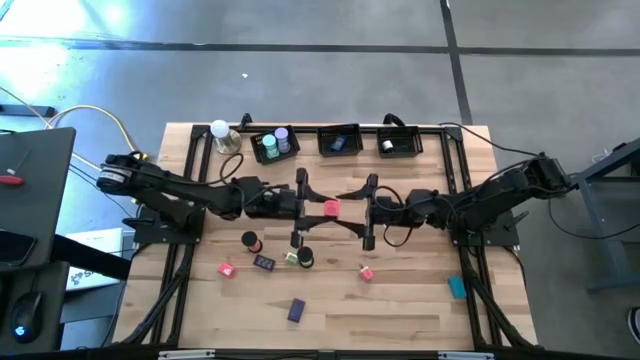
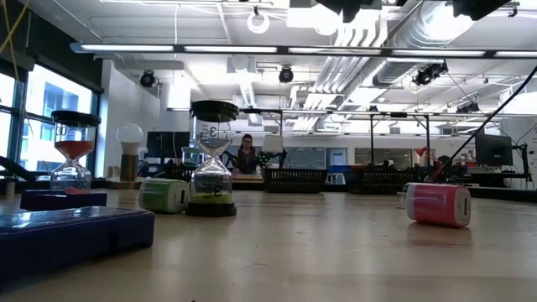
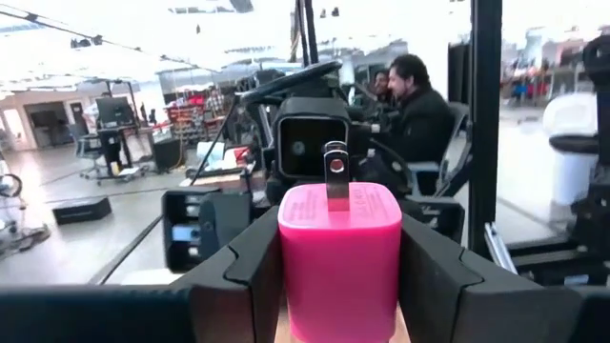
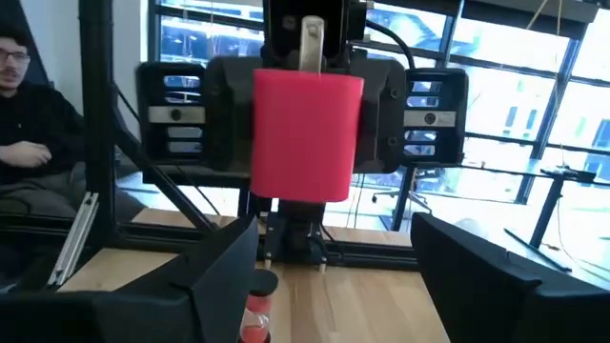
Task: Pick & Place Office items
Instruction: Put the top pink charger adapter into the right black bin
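Dark fingers (image 3: 233,276) of the left gripper (image 3: 340,286) pinch a pink charger block (image 3: 339,257) by its two flat sides, its metal prong pointing up, held above the table's (image 1: 400,320) middle. Facing it, the right gripper (image 4: 334,257) has its fingers spread wide, empty, just short of the block. This looks like a handover between the arms. To do it well, the right fingers should slide on around the free part of the block, squared to its sides, and close firmly before the left lets go. Other small office items lie scattered on the wood nearby; three black trays (image 1: 338,140) wait along the far edge, the left one already holding two cylinders (image 1: 275,143).
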Motion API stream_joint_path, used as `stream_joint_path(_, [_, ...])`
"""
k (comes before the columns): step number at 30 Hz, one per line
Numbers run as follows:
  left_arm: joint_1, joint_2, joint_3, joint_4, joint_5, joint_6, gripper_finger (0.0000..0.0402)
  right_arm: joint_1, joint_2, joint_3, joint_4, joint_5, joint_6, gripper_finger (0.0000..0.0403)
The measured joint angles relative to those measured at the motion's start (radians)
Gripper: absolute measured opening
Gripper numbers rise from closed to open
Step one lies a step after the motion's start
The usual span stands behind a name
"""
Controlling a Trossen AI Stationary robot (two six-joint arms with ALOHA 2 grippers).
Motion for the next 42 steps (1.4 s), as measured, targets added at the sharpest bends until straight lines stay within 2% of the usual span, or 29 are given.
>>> stream_joint_path(6, [0.020, 0.050, 0.000, 0.057, 0.006, -0.024, 0.0147, -0.010, 0.000, 0.000, -0.019, -0.021, 0.011, 0.0265])
stream_joint_path(14, [0.046, 0.054, 0.000, 0.069, 0.035, -0.070, 0.0147, -0.010, 0.000, 0.000, -0.022, -0.023, 0.006, 0.0265])
stream_joint_path(25, [0.048, 0.116, 0.002, 0.141, 0.034, -0.066, 0.0147, -0.010, 0.000, 0.000, -0.029, -0.022, 0.005, 0.0265])
stream_joint_path(33, [0.049, 0.117, 0.002, 0.132, 0.038, -0.091, 0.0147, -0.010, 0.000, 0.000, -0.043, -0.023, 0.005, 0.0265])
stream_joint_path(42, [0.067, 0.116, 0.002, 0.093, 0.092, -0.133, 0.0147, -0.010, 0.000, 0.000, -0.068, -0.022, 0.014, 0.0265])
